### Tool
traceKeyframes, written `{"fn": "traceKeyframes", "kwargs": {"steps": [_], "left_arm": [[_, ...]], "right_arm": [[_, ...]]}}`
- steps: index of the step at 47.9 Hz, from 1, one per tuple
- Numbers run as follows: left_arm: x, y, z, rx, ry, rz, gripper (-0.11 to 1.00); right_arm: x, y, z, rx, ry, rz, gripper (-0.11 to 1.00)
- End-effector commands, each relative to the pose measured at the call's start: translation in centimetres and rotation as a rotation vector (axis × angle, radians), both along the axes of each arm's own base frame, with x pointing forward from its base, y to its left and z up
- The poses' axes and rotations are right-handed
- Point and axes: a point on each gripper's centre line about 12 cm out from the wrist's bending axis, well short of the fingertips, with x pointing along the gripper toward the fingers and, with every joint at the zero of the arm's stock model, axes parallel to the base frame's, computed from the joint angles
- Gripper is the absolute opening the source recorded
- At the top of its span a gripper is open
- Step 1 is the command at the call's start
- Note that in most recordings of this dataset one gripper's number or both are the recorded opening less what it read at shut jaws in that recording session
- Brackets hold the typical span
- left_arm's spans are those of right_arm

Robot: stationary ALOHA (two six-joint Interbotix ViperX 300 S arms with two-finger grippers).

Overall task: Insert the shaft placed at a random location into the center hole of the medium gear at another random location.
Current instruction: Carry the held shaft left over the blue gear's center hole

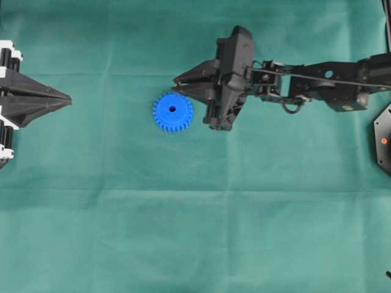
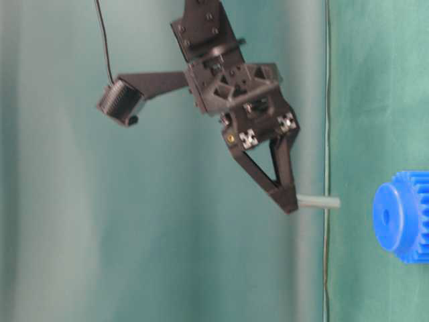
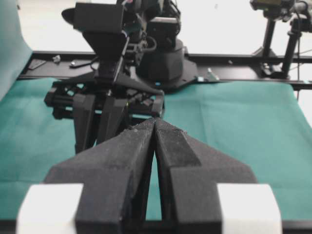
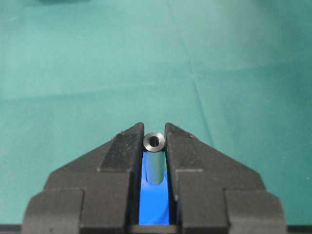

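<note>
My right gripper [image 4: 154, 130] is shut on the shaft [image 4: 155, 158], a short silvery pin whose ringed end shows between the fingertips. In the table-level view the shaft [image 2: 319, 201] sticks out of the right gripper [image 2: 289, 201] toward the medium gear [image 2: 404, 216], with a gap between them. The blue medium gear [image 1: 172, 113] lies flat on the cloth, its center hole [image 1: 172, 109] uncovered. The right gripper [image 1: 176, 85] hangs above the gear's rim. Blue of the gear [image 4: 155, 202] shows between the fingers. My left gripper [image 3: 155, 122] is shut and empty, far left [image 1: 67, 99].
Green cloth [image 1: 195, 232] covers the whole table. The right arm [image 1: 317, 82] reaches in from the right edge. A black base part [image 1: 383, 140] sits at the right border. In the left wrist view the right arm's gripper body [image 3: 109, 97] stands ahead of the left fingertips.
</note>
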Motion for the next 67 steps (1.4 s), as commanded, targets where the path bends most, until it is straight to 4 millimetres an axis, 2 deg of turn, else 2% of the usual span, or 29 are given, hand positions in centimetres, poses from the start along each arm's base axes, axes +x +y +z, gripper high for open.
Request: {"fn": "traceKeyframes", "kwargs": {"steps": [1, 11, 43, 67], "left_arm": [[0.2, 0.0, 0.6, 0.0, -0.012, 0.001, 0.0], [0.2, 0.0, 0.6, 0.002, -0.012, 0.001, 0.0], [0.3, 0.0, 0.6, 0.003, -0.014, 0.001, 0.0], [0.2, 0.0, 0.7, 0.002, -0.015, 0.001, 0.0]], "right_arm": [[1.0, -0.1, 1.5, -0.02, -0.04, 0.007, 0.13], [1.6, 0.3, 1.3, -0.017, -0.031, 0.017, 0.13], [1.5, 0.6, 1.0, -0.007, -0.025, 0.019, 0.13], [2.2, 1.0, -0.8, 0.009, 0.008, 0.023, 0.13]]}}
